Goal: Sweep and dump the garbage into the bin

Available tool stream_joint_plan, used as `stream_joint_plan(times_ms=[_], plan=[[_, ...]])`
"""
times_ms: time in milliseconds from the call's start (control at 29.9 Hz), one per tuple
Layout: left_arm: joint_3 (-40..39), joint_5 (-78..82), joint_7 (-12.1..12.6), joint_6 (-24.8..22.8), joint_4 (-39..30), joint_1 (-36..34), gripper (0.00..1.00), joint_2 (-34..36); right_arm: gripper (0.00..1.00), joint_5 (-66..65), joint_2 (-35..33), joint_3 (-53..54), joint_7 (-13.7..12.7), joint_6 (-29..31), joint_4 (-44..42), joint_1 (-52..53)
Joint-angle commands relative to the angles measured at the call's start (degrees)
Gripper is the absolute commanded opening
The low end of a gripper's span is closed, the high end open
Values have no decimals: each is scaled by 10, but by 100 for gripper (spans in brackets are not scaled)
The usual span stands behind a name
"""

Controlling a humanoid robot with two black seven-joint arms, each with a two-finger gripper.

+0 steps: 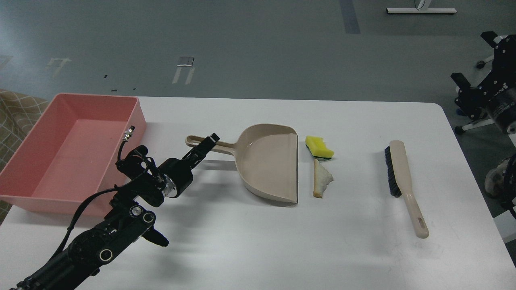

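Observation:
The garbage lies right of the dustpan's mouth: a yellow sponge piece (319, 147) with a dark green underside, and a white bread wedge (321, 179) with a tan crust just in front of it. The bin (135, 117), a shallow pink tub, stands at the table's left edge and looks empty. My left gripper (210, 141) reaches over the long handle of the beige dustpan (268, 163); its dark fingers cannot be told apart. My right arm hangs off the table's right side, and its gripper (473, 90) is dark and unclear.
A beige hand brush (403, 177) with black bristles lies on the right of the white table (258, 241), its handle pointing at the front edge. My left arm's shadow falls between the bin and the dustpan. Grey floor lies beyond the table's far edge.

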Motion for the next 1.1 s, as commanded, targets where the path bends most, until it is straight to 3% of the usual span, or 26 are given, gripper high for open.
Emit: stream_joint_plan(times_ms=[0,234,501,602,635,1069], plan=[[1,0,1,0,1,-2,63,0,100,0,-1,0,0,0,4,-2],[0,-1,4,0,7,-2,53,-8,100,0,0,1,0,0,4,-4],[-1,-3,10,1,6,-2,21,-8,100,0,0,0,0,0,5,-4],[-1,-4,15,1,7,-4,2,-15,100,0,0,0,0,-1,5,-4],[-1,-4,18,1,6,-5,0,-22,100,0,-1,1,0,-1,5,-5],[-2,-9,22,4,4,-5,0,-20,100,-1,-1,1,0,0,15,-5]])
